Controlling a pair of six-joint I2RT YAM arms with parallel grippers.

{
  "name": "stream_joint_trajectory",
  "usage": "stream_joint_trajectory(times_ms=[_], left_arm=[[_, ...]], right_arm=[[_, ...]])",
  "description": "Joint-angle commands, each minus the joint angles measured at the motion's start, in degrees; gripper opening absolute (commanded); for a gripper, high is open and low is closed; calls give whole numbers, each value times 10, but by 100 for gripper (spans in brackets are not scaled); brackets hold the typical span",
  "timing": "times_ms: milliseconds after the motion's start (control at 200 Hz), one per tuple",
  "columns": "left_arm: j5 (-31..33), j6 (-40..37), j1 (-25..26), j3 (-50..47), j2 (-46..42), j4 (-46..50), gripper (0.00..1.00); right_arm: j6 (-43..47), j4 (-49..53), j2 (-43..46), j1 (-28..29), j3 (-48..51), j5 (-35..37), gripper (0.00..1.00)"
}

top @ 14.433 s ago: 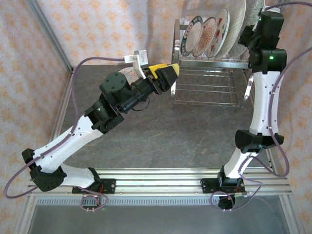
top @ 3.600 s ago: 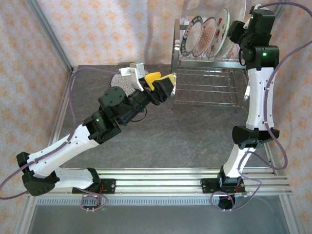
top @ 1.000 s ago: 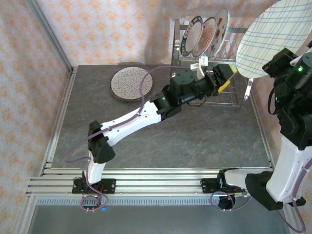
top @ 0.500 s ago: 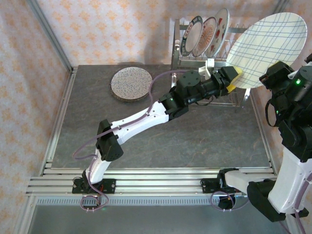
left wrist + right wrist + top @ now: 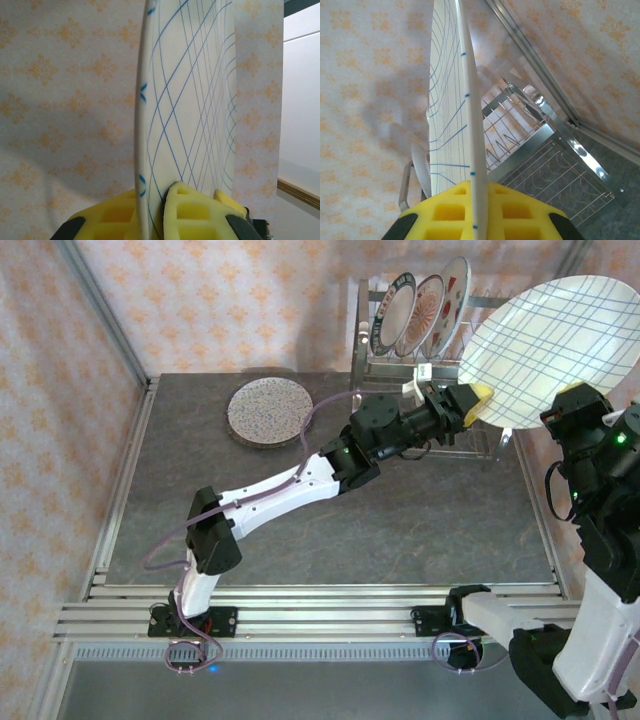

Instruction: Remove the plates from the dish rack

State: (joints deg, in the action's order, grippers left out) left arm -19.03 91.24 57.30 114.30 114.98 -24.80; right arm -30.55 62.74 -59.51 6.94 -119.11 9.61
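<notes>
Right of the dish rack (image 5: 425, 405), my left gripper (image 5: 476, 398) and right gripper (image 5: 572, 395) clamp the plaid plate (image 5: 550, 335); the speckled plate (image 5: 266, 412) lies unloaded left of the rack, three plates (image 5: 425, 310) stand racked.

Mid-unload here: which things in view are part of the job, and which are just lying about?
Job: plaid plate, gripped by left gripper and right gripper; dark-rimmed plate, pink-patterned plate, strawberry plate, in the dish rack; speckled plate on the table.
Just surroundings: aluminium rail; patterned wall.
</notes>
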Motion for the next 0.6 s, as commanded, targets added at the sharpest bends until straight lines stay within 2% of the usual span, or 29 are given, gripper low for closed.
stream_joint_trajectory(times_ms=[0, 195, 315, 390, 521, 596], left_arm=[[11, -29, -1, -22, -33, -43, 0], [2, -43, -2, -41, -53, -60, 0], [1, -61, -2, -52, -76, -66, 0], [-1, -79, -3, -60, -89, -64, 0], [-13, -87, -12, -70, -104, -70, 0], [-16, -95, -20, -77, -119, -57, 0]], right_arm=[[16, 6, 16, 1, 19, -4, 0], [16, 14, 32, 1, 38, 1, 0], [25, 21, 32, 1, 34, -1, 25], [34, 21, 30, 1, 26, -7, 36], [50, 13, 26, 1, 13, -36, 60], [55, -1, 24, 2, 8, -71, 68]])
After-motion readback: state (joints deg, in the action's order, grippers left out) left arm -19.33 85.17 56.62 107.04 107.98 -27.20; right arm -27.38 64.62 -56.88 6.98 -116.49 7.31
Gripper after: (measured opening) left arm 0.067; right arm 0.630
